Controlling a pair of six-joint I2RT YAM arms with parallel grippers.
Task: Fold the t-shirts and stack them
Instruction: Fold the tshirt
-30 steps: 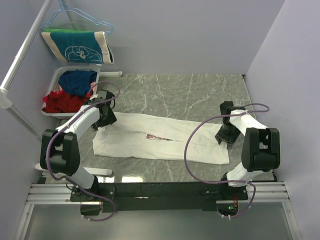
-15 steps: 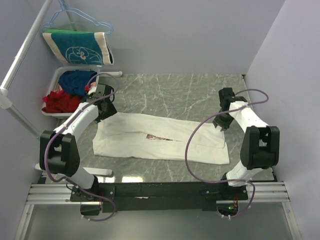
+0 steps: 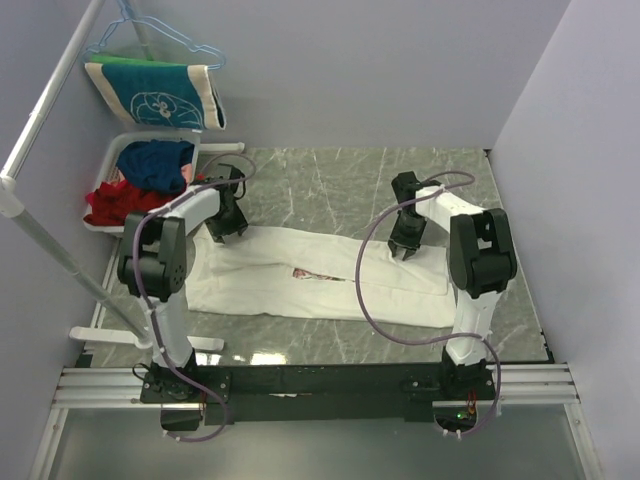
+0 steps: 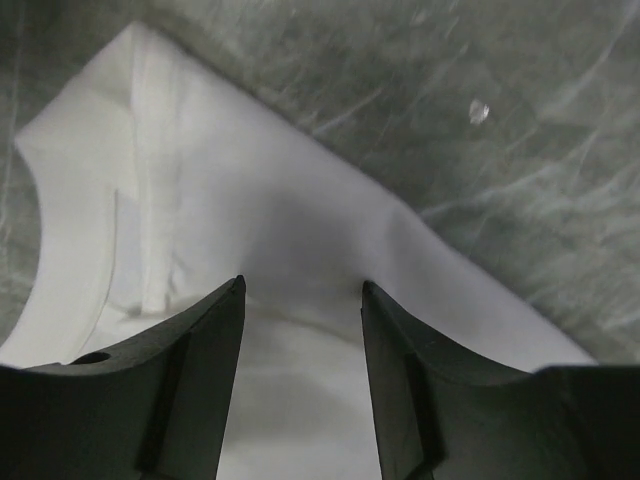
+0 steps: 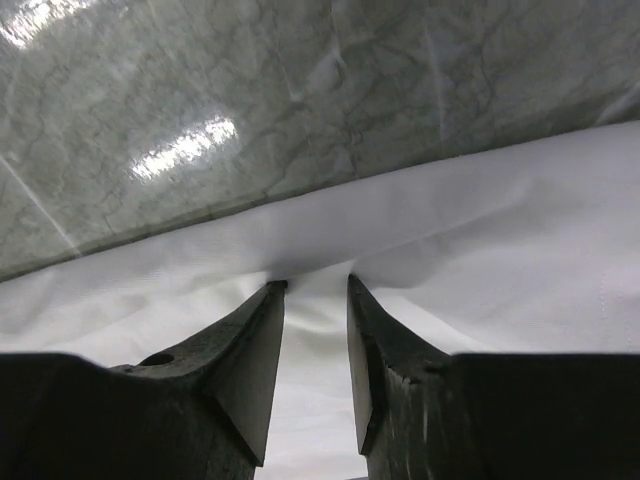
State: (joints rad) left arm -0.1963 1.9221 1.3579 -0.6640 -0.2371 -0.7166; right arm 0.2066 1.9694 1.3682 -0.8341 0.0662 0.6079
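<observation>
both arms reaching over t-shirt (image 3: pixel 320 277) (far edge)

Both arms swing in since a second ago: left gripper (image 3: pixel 228 228) now sits on the t-shirt's (image 3: pixel 320 285) 10 o'clock corner, right gripper (image 3: pixel 404 248) moves from the 3 o'clock end to the far edge, jaws narrowing onto cloth.

The t-shirt (image 3: pixel 320 278) is soft, matt cream-white cloth with stitched hems, lying on a grey marble-look table (image 3: pixel 350 185) polished enough to throw glare. Both gripper fingers (image 4: pixel 190 370) look like matt black plastic, and the white plastic basket (image 3: pixel 118 158) holds crumpled red and blue fabric.
</observation>
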